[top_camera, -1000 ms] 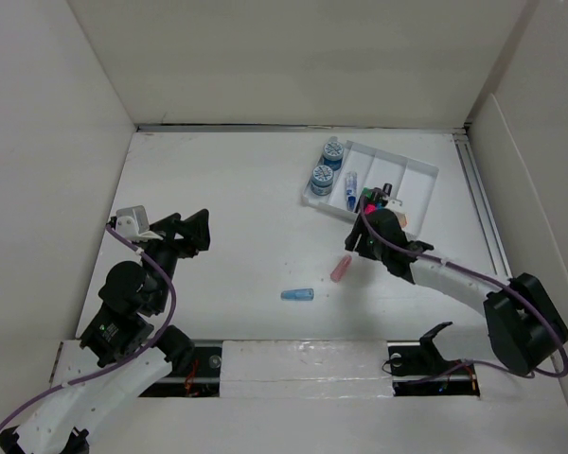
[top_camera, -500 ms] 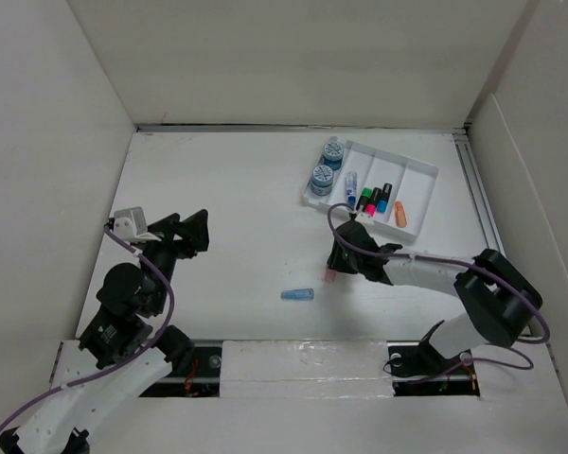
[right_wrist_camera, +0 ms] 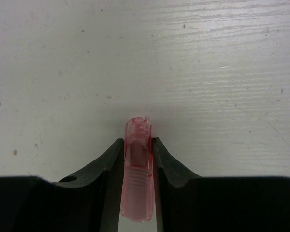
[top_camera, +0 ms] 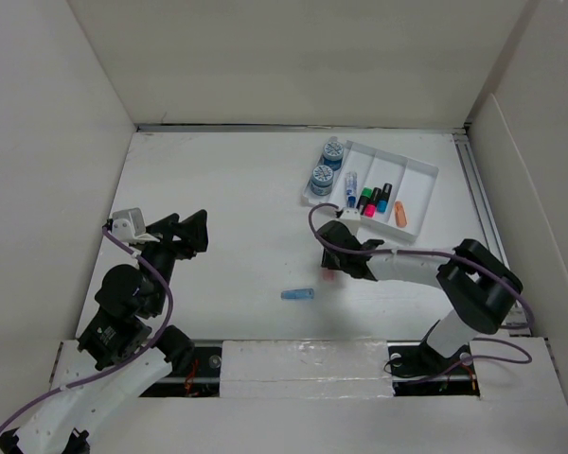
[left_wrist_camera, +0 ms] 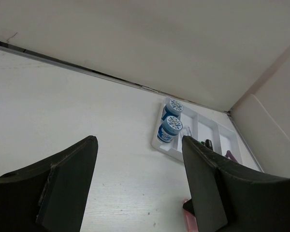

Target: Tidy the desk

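A pink translucent marker cap lies on the white desk, and my right gripper is shut on it, one finger pressed on each side. In the top view the right gripper is low over the desk centre with the pink cap at its tip. A blue cap lies loose just to the left and nearer. My left gripper is open and empty, raised over the left side of the desk, as the left wrist view also shows.
A white compartmented tray at the back right holds two blue-lidded bottles, several markers and an orange piece. A metal rail runs along the right edge. White walls enclose the desk.
My right gripper has moved from beside the tray down and left to the pink cap and shut on it. The cap has shifted slightly left. The left arm has not moved.
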